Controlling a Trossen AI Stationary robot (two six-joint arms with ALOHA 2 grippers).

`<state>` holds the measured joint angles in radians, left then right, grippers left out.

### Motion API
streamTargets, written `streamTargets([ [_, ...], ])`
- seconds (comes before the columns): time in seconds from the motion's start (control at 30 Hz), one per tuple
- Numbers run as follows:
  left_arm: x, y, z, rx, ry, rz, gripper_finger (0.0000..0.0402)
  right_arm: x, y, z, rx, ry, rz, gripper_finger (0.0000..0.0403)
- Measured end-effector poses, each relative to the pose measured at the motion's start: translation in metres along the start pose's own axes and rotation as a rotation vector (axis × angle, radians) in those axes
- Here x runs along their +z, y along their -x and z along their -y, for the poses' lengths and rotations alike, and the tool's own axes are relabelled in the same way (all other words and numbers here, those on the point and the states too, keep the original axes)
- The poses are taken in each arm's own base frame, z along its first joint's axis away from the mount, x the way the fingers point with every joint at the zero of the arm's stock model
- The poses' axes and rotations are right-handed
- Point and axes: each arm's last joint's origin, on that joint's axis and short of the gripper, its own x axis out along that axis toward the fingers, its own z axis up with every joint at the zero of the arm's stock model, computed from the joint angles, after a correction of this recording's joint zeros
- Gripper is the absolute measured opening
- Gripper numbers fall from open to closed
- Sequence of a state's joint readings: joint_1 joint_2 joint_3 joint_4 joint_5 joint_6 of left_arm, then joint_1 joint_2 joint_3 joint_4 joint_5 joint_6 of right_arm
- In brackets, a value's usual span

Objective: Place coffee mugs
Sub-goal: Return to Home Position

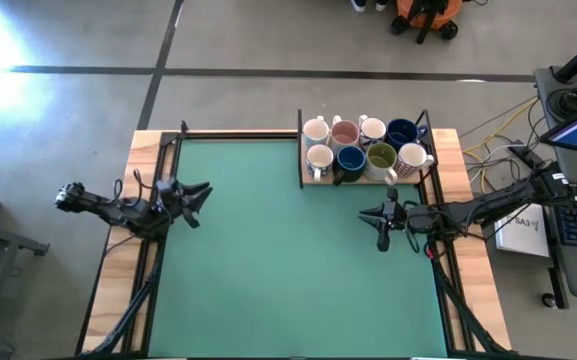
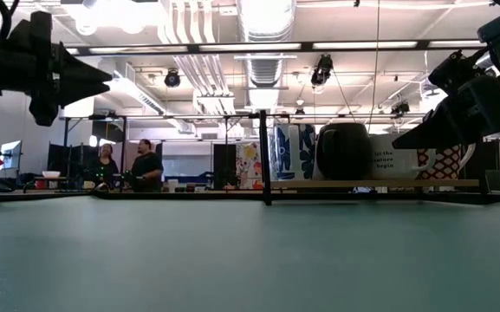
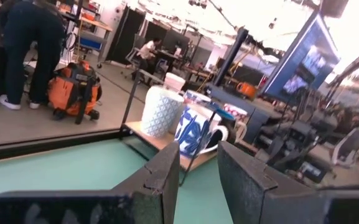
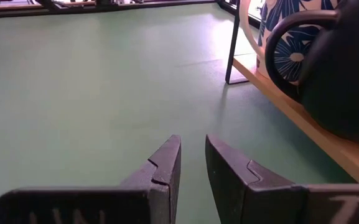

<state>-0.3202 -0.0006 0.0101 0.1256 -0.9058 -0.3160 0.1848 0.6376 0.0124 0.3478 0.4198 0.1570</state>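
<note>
**Eight mugs racked on the shelf, both pincers empty**

The coffee mugs (image 1: 351,159) stand upright in two rows of four on a flat wooden shelf (image 1: 313,181) framed by thin black rods. All are glossy, rounded ceramic with loop handles. The back row is cream, pink, white and dark blue. The front row is white, blue, olive-green and a dotted white one.

The right pincer (image 4: 193,142) hangs near the shelf's front edge, above the smooth green table (image 1: 268,270). Its angular dark fingers are parted by a narrow slit and hold nothing. The left pincer (image 3: 198,149) hovers well apart from the shelf, equally narrow-gapped and empty.
</note>
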Motion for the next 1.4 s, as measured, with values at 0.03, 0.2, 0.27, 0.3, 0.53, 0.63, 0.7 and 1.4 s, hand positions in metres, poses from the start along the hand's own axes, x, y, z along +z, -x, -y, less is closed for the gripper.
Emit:
streamTargets([
  [0.03, -0.0009, 0.0, -0.0003, 0.003, -0.011, -0.007, 0.0091, 0.0001, 0.0, 0.0, 0.0, 0.0, 0.001, 0.0066],
  [0.2, -0.0033, 0.0, -0.0012, 0.008, -0.045, -0.024, 0.0091, 0.0001, 0.0, 0.0, 0.0, 0.0, 0.001, 0.0066],
  [0.27, -0.0033, 0.0, -0.0011, 0.008, -0.05, -0.024, 0.0091, 0.0001, 0.0, 0.0, 0.0, 0.0, 0.001, 0.0066],
  [0.3, -0.0032, 0.0, -0.0011, 0.008, -0.05, -0.023, 0.0091, 0.0001, 0.0, 0.0, 0.0, 0.0, 0.001, 0.0066],
  [0.53, -0.0034, 0.0, -0.0012, 0.008, -0.051, -0.024, 0.0091, 0.0001, 0.0, 0.0, 0.0, 0.0, 0.001, 0.0066],
  [0.63, -0.0027, 0.0001, -0.001, 0.008, -0.049, -0.023, 0.0091, 0.0001, 0.0, 0.0, 0.0, 0.0, 0.001, 0.0066],
  [0.7, -0.0018, 0.0001, -0.0007, 0.007, -0.047, -0.021, 0.0091, 0.0001, 0.0, 0.0, 0.0, 0.0, 0.001, 0.0066],
  [1.4, -0.0003, 0.0002, -0.0004, 0.006, -0.044, -0.018, 0.0091, 0.0001, 0.0, 0.0, 0.0, 0.0, 0.001, 0.0066],
])
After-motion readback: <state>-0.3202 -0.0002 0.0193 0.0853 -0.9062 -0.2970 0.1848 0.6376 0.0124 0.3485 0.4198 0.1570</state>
